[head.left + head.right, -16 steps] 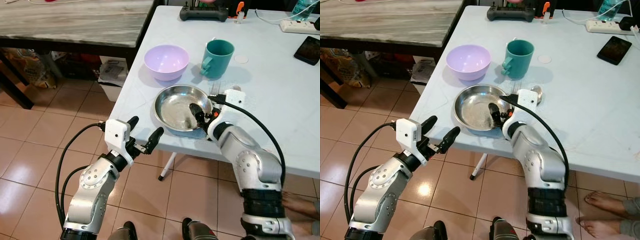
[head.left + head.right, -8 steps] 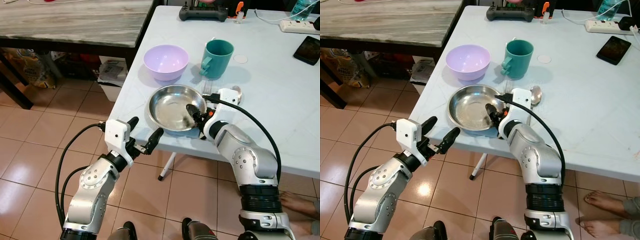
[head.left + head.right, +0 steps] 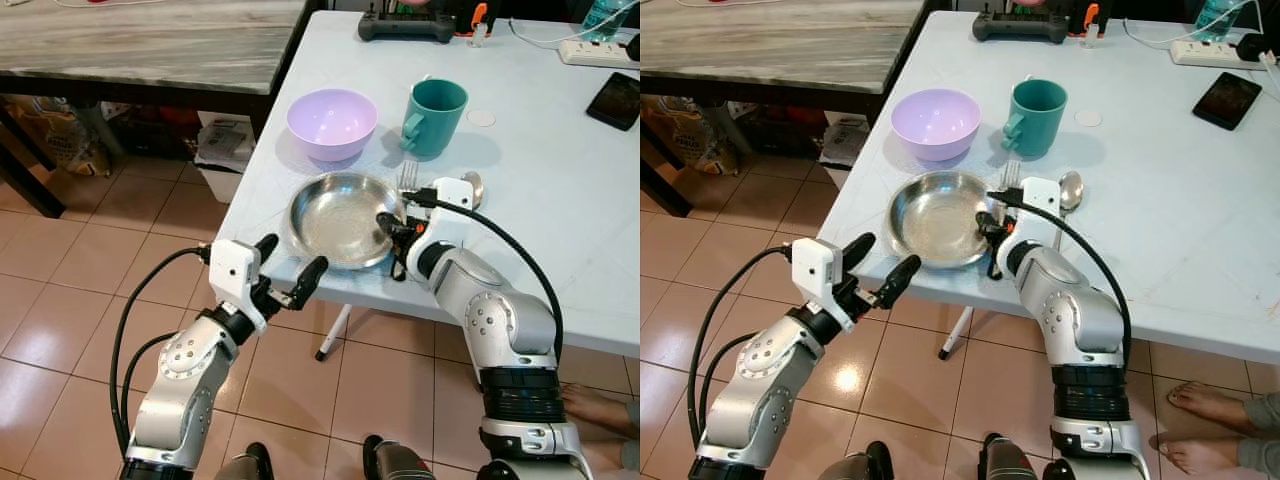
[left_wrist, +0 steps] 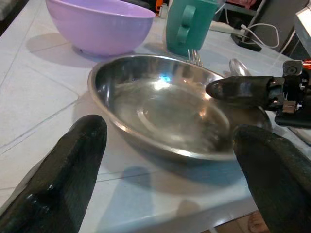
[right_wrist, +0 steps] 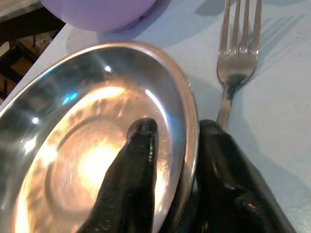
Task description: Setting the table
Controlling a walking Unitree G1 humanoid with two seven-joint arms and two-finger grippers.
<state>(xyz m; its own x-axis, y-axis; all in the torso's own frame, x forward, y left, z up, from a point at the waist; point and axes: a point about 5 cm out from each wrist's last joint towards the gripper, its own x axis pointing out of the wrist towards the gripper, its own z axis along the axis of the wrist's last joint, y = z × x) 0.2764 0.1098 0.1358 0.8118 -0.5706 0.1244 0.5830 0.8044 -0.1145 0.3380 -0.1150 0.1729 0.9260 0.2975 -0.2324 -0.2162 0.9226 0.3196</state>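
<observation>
On the pale table (image 3: 560, 170), right gripper (image 3: 388, 228) jaws pinching the steel plate (image 3: 340, 217) have dragged it leftward; left gripper (image 3: 291, 268) gapes.

Right gripper (image 3: 392, 232) fingers pinched shut; left gripper (image 3: 291, 268) fingers spread.

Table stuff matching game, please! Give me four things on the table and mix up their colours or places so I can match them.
Things:
1. bowl
2. mug
3. steel plate
4. fork

Clues:
A. teal
B. pinched at its rim by the right gripper
C. lilac
D. lying flat beside the plate

Pairs: 1-C, 2-A, 3-B, 4-D
</observation>
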